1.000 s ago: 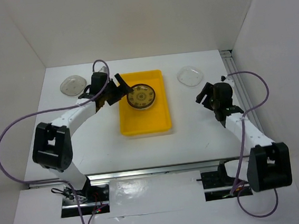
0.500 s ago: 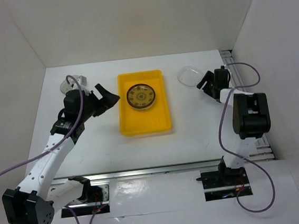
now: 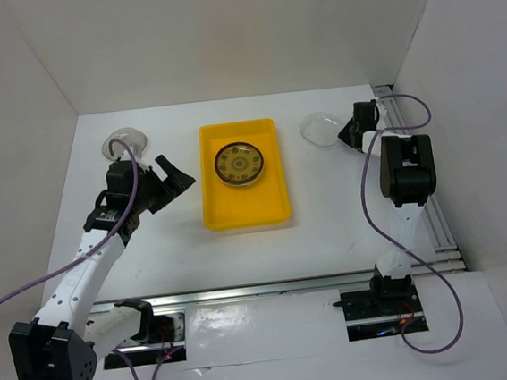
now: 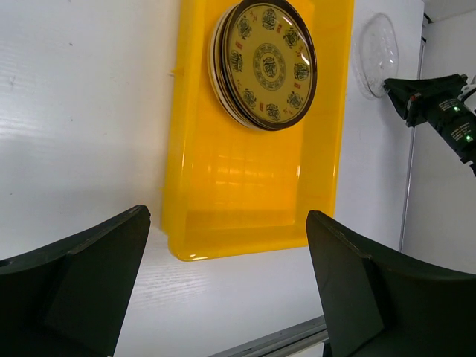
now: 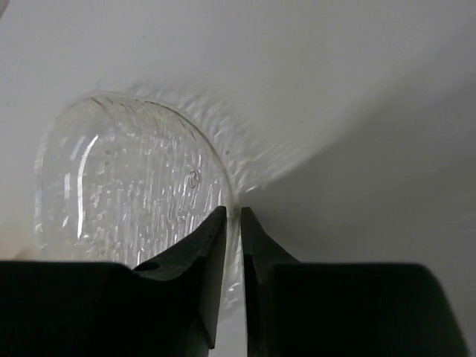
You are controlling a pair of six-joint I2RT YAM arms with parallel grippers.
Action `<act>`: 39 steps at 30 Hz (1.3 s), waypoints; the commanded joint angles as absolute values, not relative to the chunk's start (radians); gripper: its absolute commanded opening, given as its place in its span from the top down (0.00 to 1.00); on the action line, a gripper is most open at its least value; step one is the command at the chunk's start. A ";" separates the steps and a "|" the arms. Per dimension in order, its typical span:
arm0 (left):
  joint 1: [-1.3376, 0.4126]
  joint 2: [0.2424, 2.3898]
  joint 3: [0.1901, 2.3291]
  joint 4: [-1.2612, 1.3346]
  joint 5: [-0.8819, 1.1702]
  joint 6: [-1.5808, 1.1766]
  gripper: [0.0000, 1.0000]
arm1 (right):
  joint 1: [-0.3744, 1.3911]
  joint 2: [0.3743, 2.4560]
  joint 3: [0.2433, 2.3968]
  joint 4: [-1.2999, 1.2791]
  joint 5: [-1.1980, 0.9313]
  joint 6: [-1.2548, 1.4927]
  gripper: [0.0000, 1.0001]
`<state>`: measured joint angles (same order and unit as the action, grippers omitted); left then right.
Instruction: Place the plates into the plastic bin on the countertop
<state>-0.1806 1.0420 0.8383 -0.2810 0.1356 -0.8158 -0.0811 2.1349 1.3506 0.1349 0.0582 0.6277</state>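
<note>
The right gripper [image 5: 232,223] has its two dark fingers [image 5: 197,256] drawn almost together, clamped on the near rim of a small round clear glass plate [image 5: 134,186]. The plate lies on the white matte countertop [image 5: 357,111] and spreads away ahead of the fingertips and off to one side. The left gripper [image 4: 227,216] holds nothing. Its jaws stand wide apart above the countertop, one broad dark finger at each side of the wrist view. Just ahead of those open fingers lies the shallow rectangular bright yellow plastic bin [image 4: 245,193], flat on the countertop. Inside it, beyond the bare yellow floor nearest the fingers, sits a round yellow-and-brown patterned plate [image 4: 269,63], with the edges of more plates showing stacked beneath it. Behind the left gripper's wrist, on the side away from the bin, a second clear glass plate [image 3: 125,144] rests on the countertop, well apart from the bin.
</note>
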 commanded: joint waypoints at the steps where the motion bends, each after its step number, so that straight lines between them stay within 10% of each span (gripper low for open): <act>1: -0.169 1.015 0.833 -0.265 0.150 -0.819 0.00 | -0.074 2.163 1.384 -0.009 0.137 0.649 0.82; 4: -0.134 1.025 0.833 -0.300 0.109 -0.845 0.00 | -0.074 2.186 1.393 -0.041 0.137 0.660 1.00; 20: 0.196 1.311 0.828 -0.141 0.222 -0.983 0.00 | 0.121 1.695 1.140 0.327 0.095 0.719 1.00; 39: 0.342 1.739 1.218 -0.185 0.202 -0.937 0.00 | 0.394 1.917 1.336 0.152 -0.078 0.525 1.00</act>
<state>0.3035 1.6707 1.1389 -0.1608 0.2043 -0.9768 0.3996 1.9049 1.2667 0.1692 -0.0700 0.5678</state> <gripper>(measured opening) 0.997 0.020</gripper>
